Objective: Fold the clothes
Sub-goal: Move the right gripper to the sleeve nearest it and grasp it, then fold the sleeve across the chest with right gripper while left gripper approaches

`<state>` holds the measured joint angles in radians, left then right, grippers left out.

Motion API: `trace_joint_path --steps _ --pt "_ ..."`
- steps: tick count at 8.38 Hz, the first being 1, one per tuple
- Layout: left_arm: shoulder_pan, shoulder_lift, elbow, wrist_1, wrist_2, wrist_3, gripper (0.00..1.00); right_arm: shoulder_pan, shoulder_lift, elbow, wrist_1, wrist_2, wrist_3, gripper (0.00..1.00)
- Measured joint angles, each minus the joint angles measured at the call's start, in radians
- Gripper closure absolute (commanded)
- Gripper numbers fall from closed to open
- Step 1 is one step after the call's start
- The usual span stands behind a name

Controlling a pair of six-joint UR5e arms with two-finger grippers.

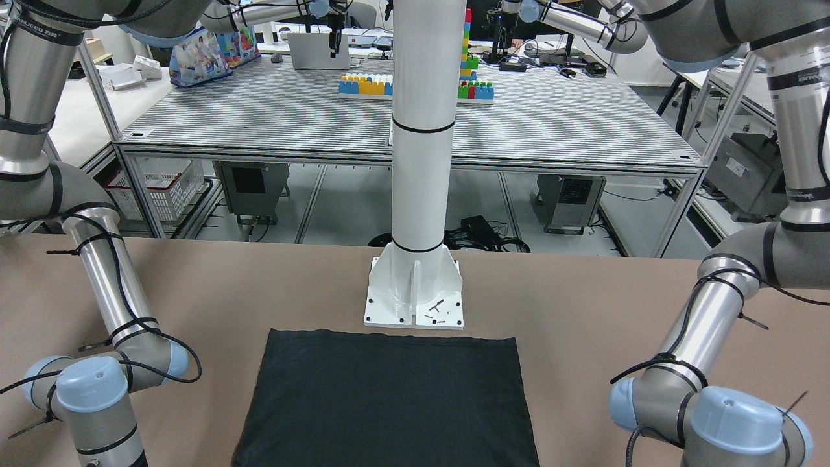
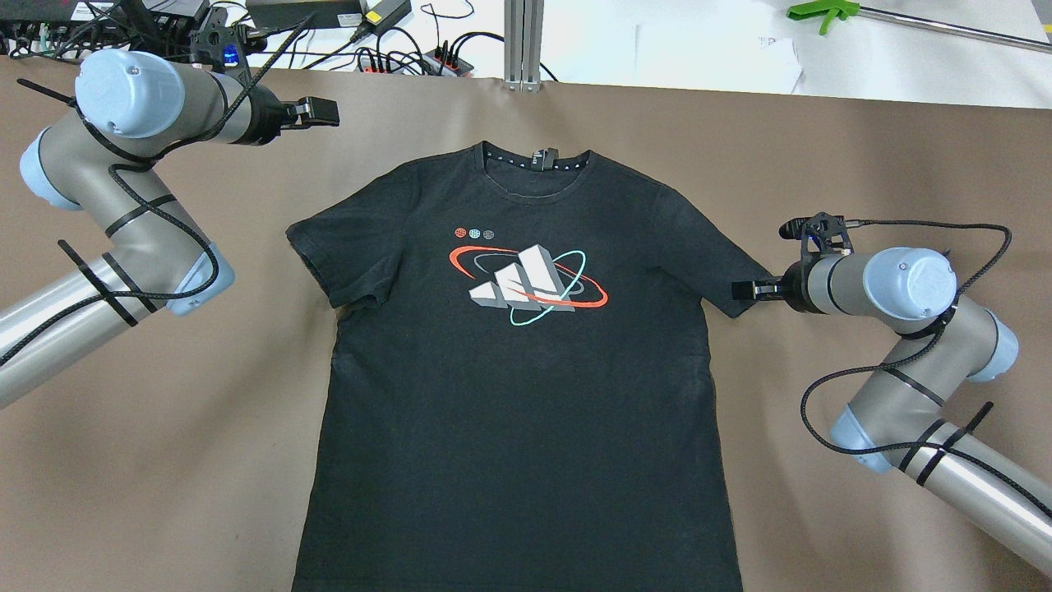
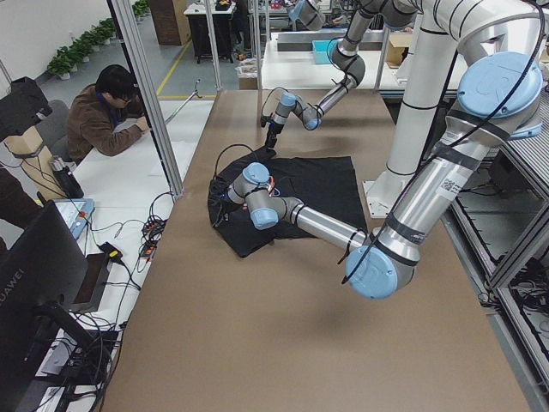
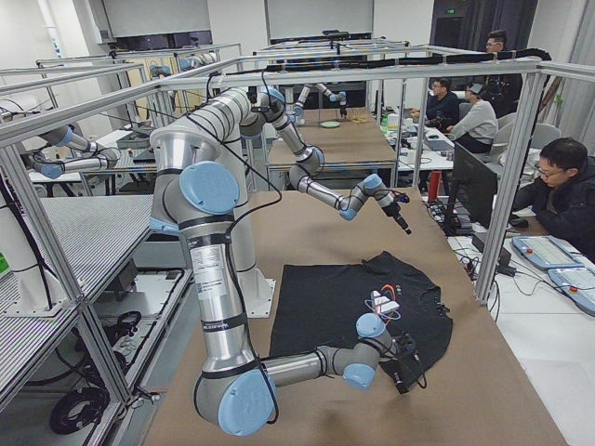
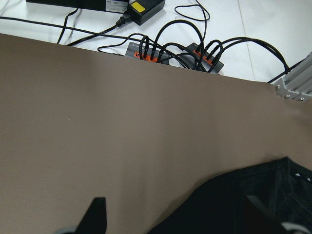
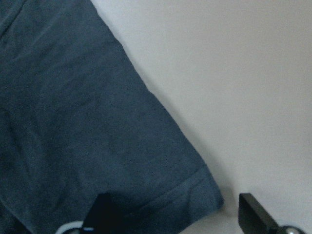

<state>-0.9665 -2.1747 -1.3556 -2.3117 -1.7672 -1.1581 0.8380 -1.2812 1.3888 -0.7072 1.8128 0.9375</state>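
Observation:
A black T-shirt [image 2: 526, 370] with a red, white and teal logo lies flat, face up, on the brown table, collar at the far side. Its plain hem end shows in the front-facing view [image 1: 389, 395]. My left gripper [image 2: 325, 111] is open and empty, above the table beyond the shirt's left shoulder. In the left wrist view [image 5: 178, 217] the collar area [image 5: 273, 195] lies at lower right. My right gripper [image 2: 744, 289] is open at the tip of the right sleeve. In the right wrist view [image 6: 178, 214] the sleeve hem [image 6: 185, 190] lies between the fingertips [image 6: 253, 209].
The white pole's base plate [image 1: 415, 292] stands just behind the shirt's hem. Power strips and cables [image 5: 175, 51] lie past the table's far edge, next to an aluminium post [image 2: 523, 41]. People sit at desks beyond that edge [image 4: 558, 195].

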Motion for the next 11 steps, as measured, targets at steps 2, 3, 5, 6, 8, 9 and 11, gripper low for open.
trace_joint_path --steps 2,3,5,6,8,9,11 --pt "0.000 0.000 0.000 0.000 0.000 0.000 0.00 -0.001 -0.003 0.002 0.000 0.000 0.003 0.76" --pt "0.000 0.000 0.000 0.000 0.001 0.000 0.00 -0.004 -0.004 0.002 -0.001 -0.001 0.018 0.99" --pt "0.000 0.000 0.000 0.001 0.001 0.000 0.00 -0.015 0.003 0.002 -0.005 -0.001 0.038 1.00" --pt "0.000 0.000 0.000 0.001 0.001 0.001 0.00 -0.017 0.006 0.005 -0.007 -0.001 0.041 1.00" --pt "-0.001 -0.003 0.001 0.002 0.000 0.001 0.00 -0.017 0.009 0.050 -0.045 0.000 0.042 1.00" --pt "-0.001 -0.004 0.001 0.003 0.000 0.001 0.00 -0.016 0.009 0.114 -0.118 0.000 0.043 1.00" --pt "-0.001 -0.003 0.000 0.003 0.000 0.002 0.00 -0.019 0.023 0.273 -0.296 0.000 0.043 1.00"
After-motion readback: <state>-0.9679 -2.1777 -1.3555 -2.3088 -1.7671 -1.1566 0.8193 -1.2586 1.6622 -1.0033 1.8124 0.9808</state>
